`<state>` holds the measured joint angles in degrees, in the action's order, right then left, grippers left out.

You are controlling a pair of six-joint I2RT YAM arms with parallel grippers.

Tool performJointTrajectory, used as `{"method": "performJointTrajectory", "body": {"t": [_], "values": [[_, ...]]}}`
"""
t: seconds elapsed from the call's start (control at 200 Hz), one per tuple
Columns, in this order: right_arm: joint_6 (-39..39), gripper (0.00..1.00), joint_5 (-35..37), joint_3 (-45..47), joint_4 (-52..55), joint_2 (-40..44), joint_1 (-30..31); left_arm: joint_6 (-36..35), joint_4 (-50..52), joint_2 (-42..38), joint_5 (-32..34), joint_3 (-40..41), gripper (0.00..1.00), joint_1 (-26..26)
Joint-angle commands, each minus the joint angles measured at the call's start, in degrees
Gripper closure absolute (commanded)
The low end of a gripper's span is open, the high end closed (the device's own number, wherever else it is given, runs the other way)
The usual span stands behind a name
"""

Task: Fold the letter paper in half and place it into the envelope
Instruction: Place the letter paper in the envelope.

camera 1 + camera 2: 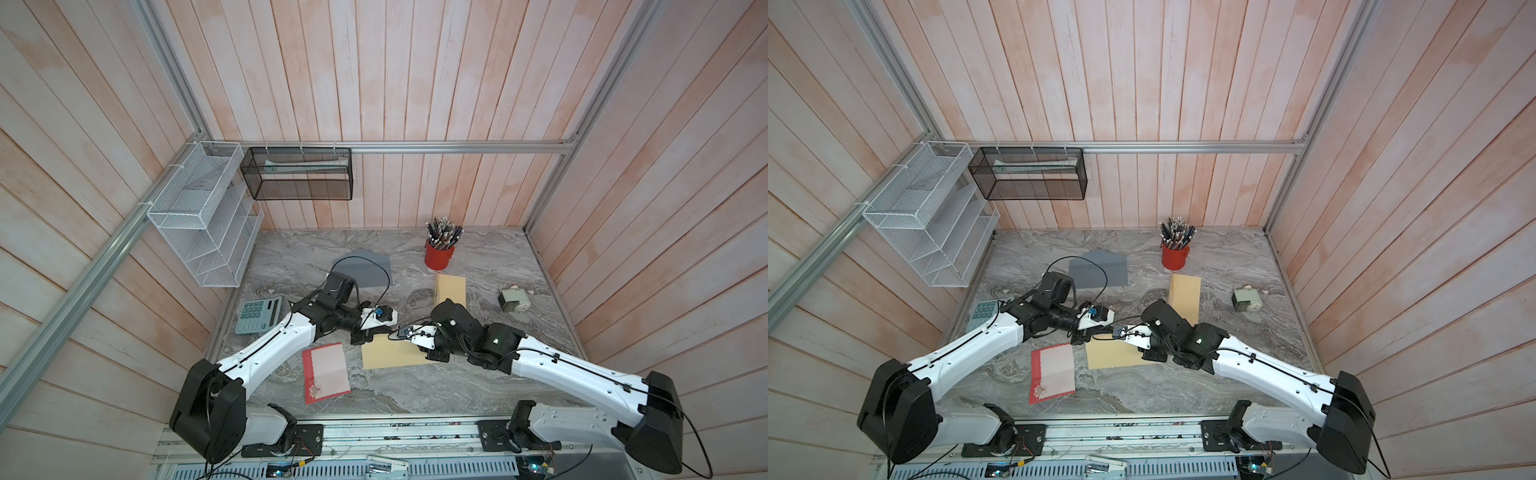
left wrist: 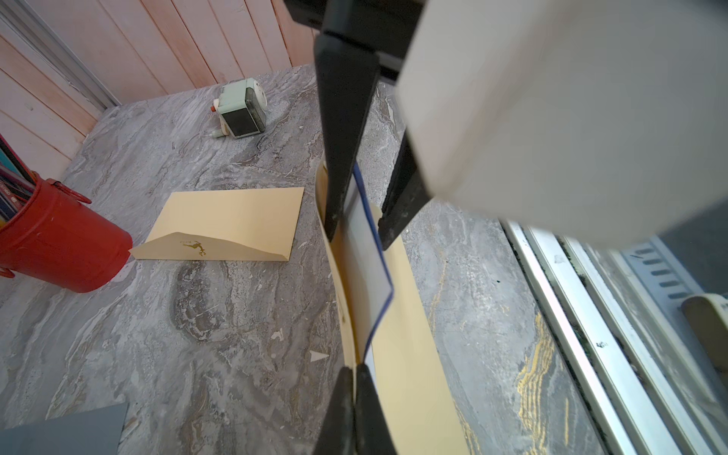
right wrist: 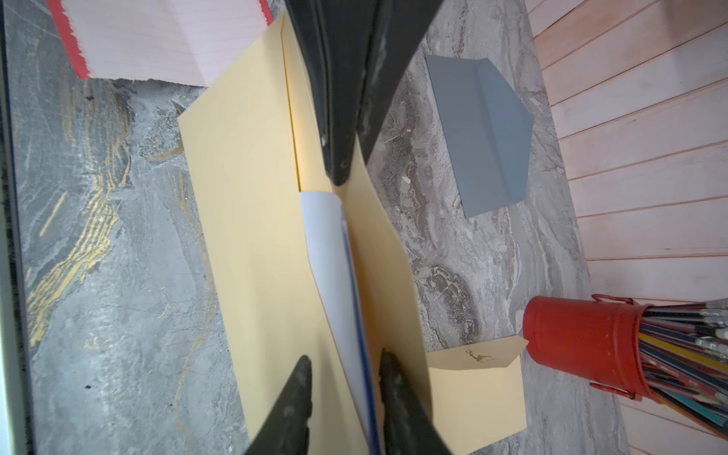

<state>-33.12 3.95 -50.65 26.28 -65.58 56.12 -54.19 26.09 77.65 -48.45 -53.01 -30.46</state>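
Note:
A yellow envelope (image 1: 390, 353) (image 1: 1113, 353) lies mid-table between my two grippers. My left gripper (image 2: 356, 368) (image 1: 360, 338) is shut on the edge of its raised flap and holds the mouth apart. A white letter paper with a blue border (image 3: 327, 236) (image 2: 366, 244) stands curved in the mouth of the envelope (image 3: 244, 197). My right gripper (image 3: 346, 370) (image 1: 432, 354) straddles the paper's near end. Its fingers are apart, with the paper's blue edge beside one finger and a gap to the other.
A pink, red-edged paper (image 1: 326, 372) lies left of the envelope. Behind are a second yellow envelope (image 1: 451, 289), a grey envelope (image 1: 365, 270) and a red pencil cup (image 1: 439, 253). A sharpener (image 1: 514, 299) sits right, a calculator (image 1: 257, 316) left, and wire racks (image 1: 203, 220) hang on the wall.

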Motion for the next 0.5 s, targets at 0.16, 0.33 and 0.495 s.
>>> {"method": "performJointTrajectory", "body": {"t": [0.16,0.33,0.495], "values": [[1.8,0.76,-1.2,0.5,-1.2,3.7,0.2,1.1,0.0,-0.2,-1.9,-1.8,1.0,0.2],[1.9,0.95,-3.3,0.4,-0.7,3.7,0.2,1.4,-0.2,-0.3,-2.1,-1.8,1.0,0.1],[1.9,1.0,-3.8,0.4,-0.6,3.4,0.3,1.8,-0.3,0.0,-2.2,-1.8,1.0,0.1]]}}
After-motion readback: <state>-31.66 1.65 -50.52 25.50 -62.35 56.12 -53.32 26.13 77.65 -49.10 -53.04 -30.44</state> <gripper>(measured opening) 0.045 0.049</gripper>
